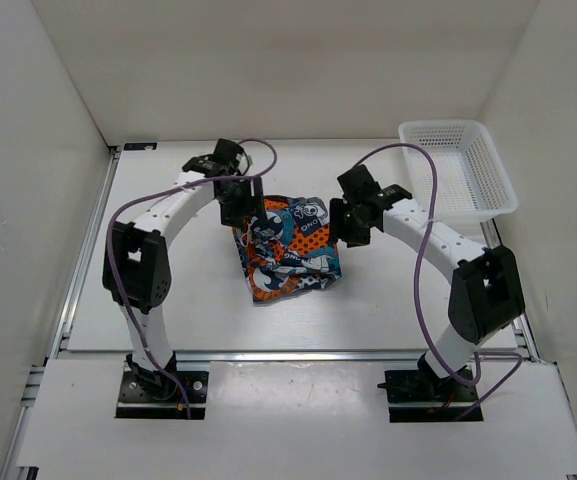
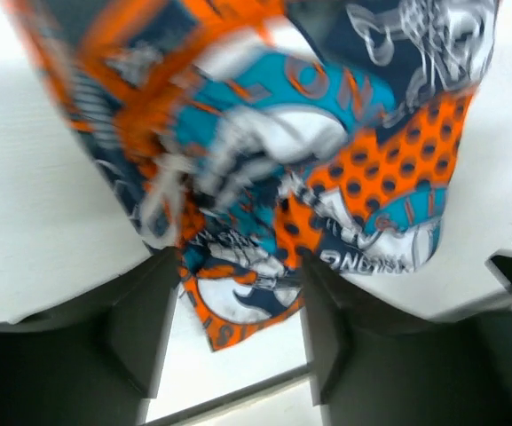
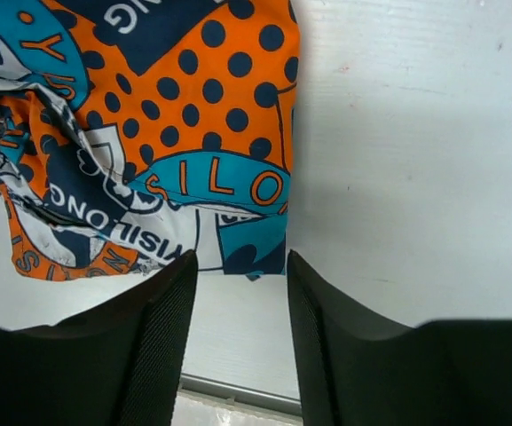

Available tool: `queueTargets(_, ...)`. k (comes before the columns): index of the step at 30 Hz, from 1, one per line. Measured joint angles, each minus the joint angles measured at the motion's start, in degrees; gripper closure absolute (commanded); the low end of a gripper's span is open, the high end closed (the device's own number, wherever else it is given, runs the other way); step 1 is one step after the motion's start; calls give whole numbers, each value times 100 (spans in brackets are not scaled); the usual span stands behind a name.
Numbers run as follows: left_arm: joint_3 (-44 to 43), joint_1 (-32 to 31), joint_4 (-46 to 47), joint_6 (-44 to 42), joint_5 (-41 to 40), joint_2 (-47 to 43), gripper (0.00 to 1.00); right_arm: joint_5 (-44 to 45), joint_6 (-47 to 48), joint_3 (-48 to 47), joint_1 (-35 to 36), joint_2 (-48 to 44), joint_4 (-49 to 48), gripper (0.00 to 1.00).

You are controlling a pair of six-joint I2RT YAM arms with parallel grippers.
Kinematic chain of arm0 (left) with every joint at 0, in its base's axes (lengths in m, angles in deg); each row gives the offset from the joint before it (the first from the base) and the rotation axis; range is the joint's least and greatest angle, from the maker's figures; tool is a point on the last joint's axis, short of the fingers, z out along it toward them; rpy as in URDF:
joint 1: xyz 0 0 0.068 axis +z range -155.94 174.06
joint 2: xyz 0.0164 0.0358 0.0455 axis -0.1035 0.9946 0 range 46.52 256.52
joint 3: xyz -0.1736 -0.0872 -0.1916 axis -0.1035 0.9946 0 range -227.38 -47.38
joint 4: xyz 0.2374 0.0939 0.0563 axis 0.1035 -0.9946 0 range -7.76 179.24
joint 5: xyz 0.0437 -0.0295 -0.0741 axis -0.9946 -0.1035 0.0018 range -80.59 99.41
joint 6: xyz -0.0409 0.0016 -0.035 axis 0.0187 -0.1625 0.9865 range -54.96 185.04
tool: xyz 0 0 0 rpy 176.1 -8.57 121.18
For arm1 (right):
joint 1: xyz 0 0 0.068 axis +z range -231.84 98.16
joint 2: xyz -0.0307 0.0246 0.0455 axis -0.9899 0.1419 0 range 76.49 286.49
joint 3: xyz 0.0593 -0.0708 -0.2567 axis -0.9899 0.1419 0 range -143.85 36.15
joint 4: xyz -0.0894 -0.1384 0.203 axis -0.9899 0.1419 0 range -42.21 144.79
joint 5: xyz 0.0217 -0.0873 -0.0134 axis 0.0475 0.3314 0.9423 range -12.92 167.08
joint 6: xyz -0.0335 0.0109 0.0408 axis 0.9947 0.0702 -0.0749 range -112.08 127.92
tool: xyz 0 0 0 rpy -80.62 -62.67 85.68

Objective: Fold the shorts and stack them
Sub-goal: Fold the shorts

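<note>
The shorts (image 1: pixel 286 250), printed in orange, teal, navy and white, lie in a bunched heap mid-table. My left gripper (image 1: pixel 236 203) hovers at their far left corner and stands open. In the left wrist view the blurred shorts (image 2: pixel 326 133) fill the upper frame, and a loose corner of cloth reaches into the gap of the left gripper (image 2: pixel 238 266) without being pinched. My right gripper (image 1: pixel 353 225) sits at the heap's right edge, open. In the right wrist view the shorts (image 3: pixel 149 115) end just beyond the right gripper (image 3: pixel 240 262), with bare table between its fingers.
A white mesh basket (image 1: pixel 446 125) stands at the back right of the table, holding nothing that I can see. White walls close in the left, back and right sides. A metal rail (image 1: pixel 288 353) runs along the table's near edge.
</note>
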Motion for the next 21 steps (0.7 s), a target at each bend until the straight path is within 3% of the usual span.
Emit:
queueTargets(3, -2, -348, -72, -39, 13, 160, 18, -83, -46, 33, -66, -15, -74, 26)
queueTargets(6, -24, -481, -120, -61, 17, 444, 21, -168, -63, 66, -149, -46, -127, 18)
queueTargets(10, -160, -474, -122, -70, 46, 940, 44, -306, -68, 66, -190, -31, -212, 14)
queueTargets(11, -186, -474, -116, -83, 52, 1047, 54, -367, -61, 66, -195, 4, -249, 14)
queueTargets(12, -199, -466, -114, -83, 57, 1132, 85, -424, -57, 61, -205, 72, -308, 14)
queueTargets(13, -214, -455, -120, -92, 61, 1217, 90, -507, -52, 50, -214, 195, -374, 14)
queueTargets(17, -240, -400, -157, -188, 59, 1298, 90, -741, -33, 20, -286, 857, -564, 14)
queueTargets(21, -155, -271, -155, -214, 81, 1078, 90, -968, -11, 20, -348, 1331, -629, 23)
